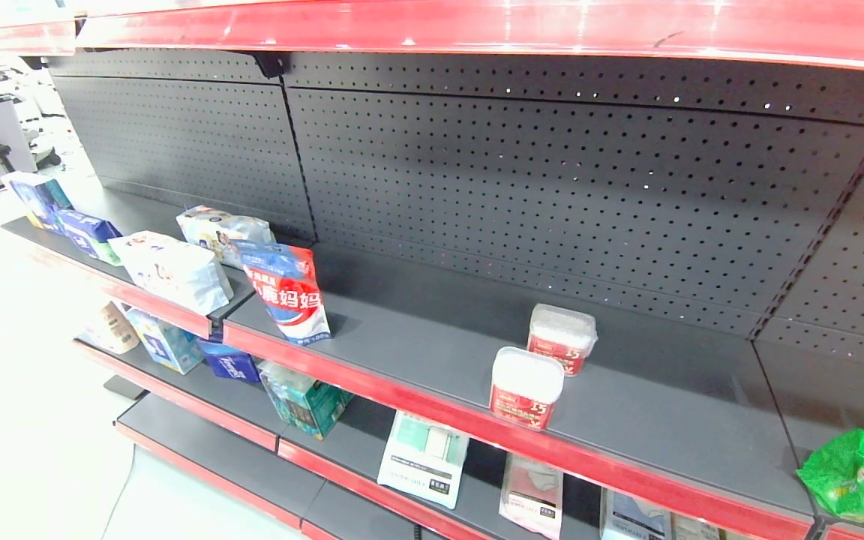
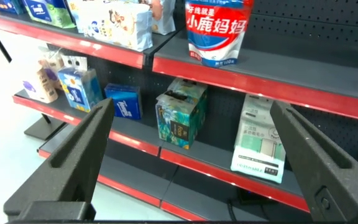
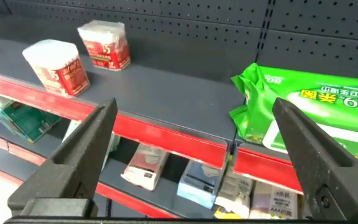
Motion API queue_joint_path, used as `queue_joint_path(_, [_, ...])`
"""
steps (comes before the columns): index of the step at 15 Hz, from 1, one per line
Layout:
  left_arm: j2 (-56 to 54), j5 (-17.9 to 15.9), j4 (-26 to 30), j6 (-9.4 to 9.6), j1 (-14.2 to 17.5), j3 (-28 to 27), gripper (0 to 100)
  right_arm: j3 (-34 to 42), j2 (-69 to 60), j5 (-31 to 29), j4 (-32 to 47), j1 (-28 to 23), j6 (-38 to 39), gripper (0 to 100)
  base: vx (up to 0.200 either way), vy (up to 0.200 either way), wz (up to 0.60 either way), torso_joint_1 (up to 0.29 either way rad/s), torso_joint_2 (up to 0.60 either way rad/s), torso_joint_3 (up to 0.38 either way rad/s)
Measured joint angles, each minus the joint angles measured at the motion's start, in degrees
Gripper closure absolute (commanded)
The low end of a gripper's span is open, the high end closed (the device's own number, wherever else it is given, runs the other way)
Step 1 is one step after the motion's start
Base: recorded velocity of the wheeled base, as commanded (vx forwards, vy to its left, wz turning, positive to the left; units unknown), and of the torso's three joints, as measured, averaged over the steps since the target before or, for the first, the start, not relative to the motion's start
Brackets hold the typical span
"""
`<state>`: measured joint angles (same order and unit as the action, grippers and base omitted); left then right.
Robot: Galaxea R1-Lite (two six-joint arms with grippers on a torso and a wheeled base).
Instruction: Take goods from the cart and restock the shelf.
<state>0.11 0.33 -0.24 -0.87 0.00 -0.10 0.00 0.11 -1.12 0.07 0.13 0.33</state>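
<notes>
A red-edged store shelf (image 1: 432, 401) with a black pegboard back runs across the head view. On its middle board stand two white-lidded red tubs (image 1: 526, 386) (image 1: 562, 338), a blue and red pouch (image 1: 286, 292) and several white and blue packs (image 1: 173, 270). A green pack (image 1: 859, 472) lies at the right end. My left gripper (image 2: 191, 155) is open in front of the lower shelves, with nothing between its fingers. My right gripper (image 3: 194, 155) is open before the shelf edge, between the tubs (image 3: 58, 65) and the green pack (image 3: 316, 109), also empty.
Lower boards hold a teal box (image 2: 180, 112), blue tissue packs (image 2: 123, 102) and flat white packets (image 2: 260, 146). The middle board is bare between the pouch and the tubs (image 1: 417, 330). White floor lies to the left (image 1: 19, 435).
</notes>
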Motion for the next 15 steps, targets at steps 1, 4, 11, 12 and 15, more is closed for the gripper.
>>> queue_joint_path(1, [0.0, 0.0, 0.0, 0.0, 0.0, 0.0, 0, 0.0, 0.0, 0.0, 0.0, 0.0, 0.0, 0, 0.0, 0.0, -0.6, 0.007, 0.0, 0.002])
queue_joint_path(4, [0.0, 0.0, 0.0, 0.0, 0.0, 0.0, 0, 0.0, 0.0, 0.0, 0.0, 0.0, -0.1, 0, 0.0, 0.0, -0.6, 0.012, 0.0, -0.001])
queue_joint_path(11, [0.0, 0.0, 0.0, 0.27, 0.0, 0.0, 0, 0.0, 0.0, 0.0, 0.0, 0.0, -0.3, 0, 0.0, 0.0, -0.51, -0.001, 0.0, 0.0])
queue_joint_path(12, [0.0, 0.0, 0.0, 0.33, 0.0, 0.0, 0, 0.0, 0.0, 0.0, 0.0, 0.1, -0.4, 0, 0.0, 0.0, 0.0, 0.0, 0.0, 0.0])
queue_joint_path(15, [0.1, -0.7, 0.0, 0.33, 0.0, 0.0, 0, 0.0, 0.0, 0.1, 0.0, 0.0, -0.4, 0, 0.0, 0.0, 0.0, 0.0, 0.0, 0.0])
